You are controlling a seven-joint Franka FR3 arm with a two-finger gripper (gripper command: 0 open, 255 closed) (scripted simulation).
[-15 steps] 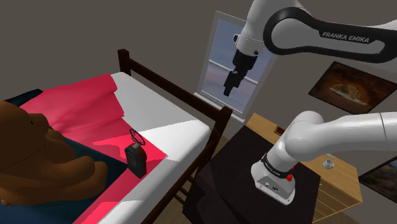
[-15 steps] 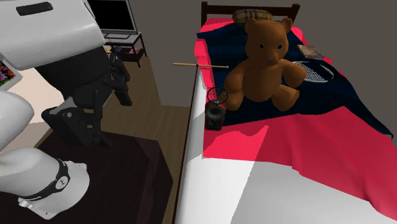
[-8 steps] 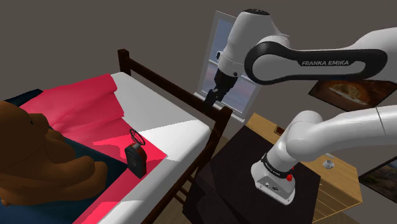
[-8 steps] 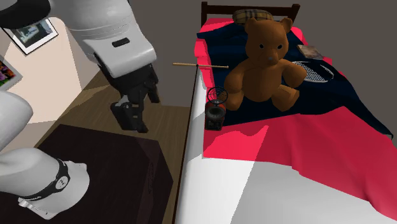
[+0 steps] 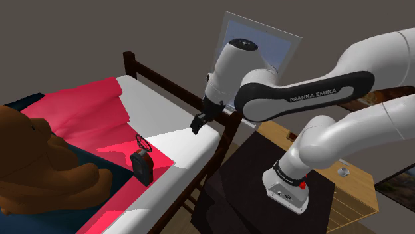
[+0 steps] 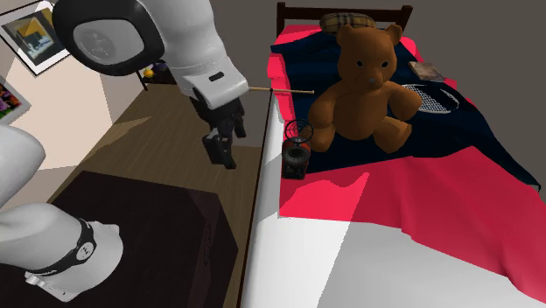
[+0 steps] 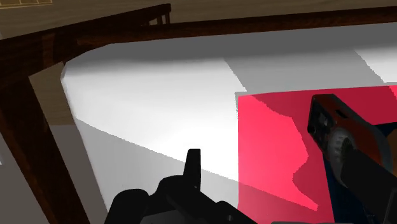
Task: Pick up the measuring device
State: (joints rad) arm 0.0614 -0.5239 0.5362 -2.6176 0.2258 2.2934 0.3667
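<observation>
The measuring device (image 5: 141, 165) is a small black box with a ring-shaped handle on top. It stands upright on the red blanket near the bed's edge, next to the brown teddy bear (image 6: 363, 83). From the second exterior view the device (image 6: 295, 157) sits just inside the bed rail. My black gripper (image 5: 197, 124) hangs over the white sheet near the footboard, up and to the right of the device in the shoulder view, and holds nothing. Seen from the second exterior view, the gripper (image 6: 223, 150) is left of the bed rail. The wrist view has the device (image 7: 343, 146) ahead of the gripper (image 7: 193, 158) and off to one side.
A dark wooden bed frame (image 5: 219, 116) with posts runs beside the gripper. The dark stand (image 5: 266, 179) and a wooden dresser (image 5: 352, 193) lie at the shoulder view's right. A racket (image 6: 433, 99), a book and a plaid pillow (image 6: 343, 21) lie further up the bed.
The arm has swung down from in front of the window toward the bed, and the gripper now hangs low over the white sheet. The device and the bear have not moved.
</observation>
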